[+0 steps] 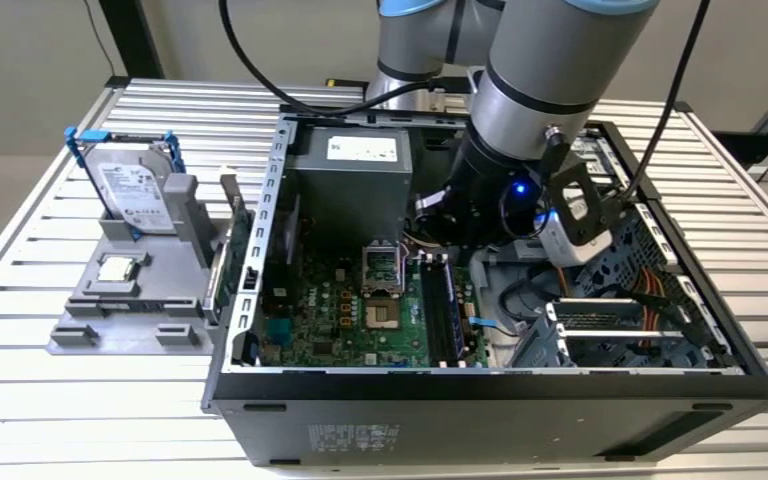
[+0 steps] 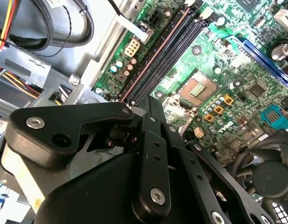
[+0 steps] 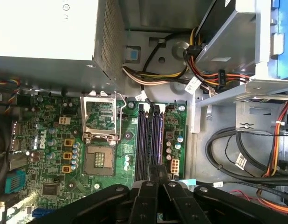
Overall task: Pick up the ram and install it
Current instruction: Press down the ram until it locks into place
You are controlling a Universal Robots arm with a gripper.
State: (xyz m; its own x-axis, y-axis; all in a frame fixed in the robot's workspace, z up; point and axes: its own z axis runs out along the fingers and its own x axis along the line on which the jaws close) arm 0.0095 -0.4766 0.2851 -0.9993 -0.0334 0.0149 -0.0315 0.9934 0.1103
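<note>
In the exterior view an expansion card, a thin green board, stands on edge in the grey fixture (image 1: 131, 320) just outside the open case's left wall. The arm's wrist (image 1: 491, 200) reaches down inside the case, above the ram in the memory slots. In both wrist views my gripper (image 3: 158, 171) (image 2: 151, 101) is shut, its black fingers pressed together with nothing seen between them. It hovers just above the middle of the dark memory slots (image 3: 150, 137) (image 2: 158, 56) on the green motherboard (image 3: 51, 140), beside the bare processor socket (image 3: 98, 161).
A silver hard drive (image 1: 133, 190) and a small chip (image 1: 117, 268) sit in the fixture. The power supply (image 1: 357, 160) fills the case's back. Cable bundles (image 3: 237, 158) and a metal drive cage (image 1: 624, 330) crowd the side next to the slots.
</note>
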